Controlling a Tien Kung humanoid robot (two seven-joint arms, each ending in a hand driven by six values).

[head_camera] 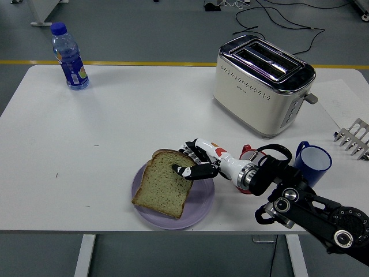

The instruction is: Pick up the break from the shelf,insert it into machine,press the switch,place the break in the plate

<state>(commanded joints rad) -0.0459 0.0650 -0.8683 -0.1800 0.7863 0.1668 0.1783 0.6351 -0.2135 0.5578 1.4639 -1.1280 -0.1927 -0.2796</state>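
Purple plate (199, 214) sits near the front edge of the white worktop (115, 127), and the bread (161, 184) lies nearly flat on it, its left corner overhanging the rim. From the right, the right robot hand (193, 163) pinches the slice's upper right edge, thumb on top and other fingers behind the crust. Beside its wrist stand a red cup (251, 154) and a blue mug (314, 163). Farther back is the toaster (262, 83); a bottle (68, 56) stands far left.
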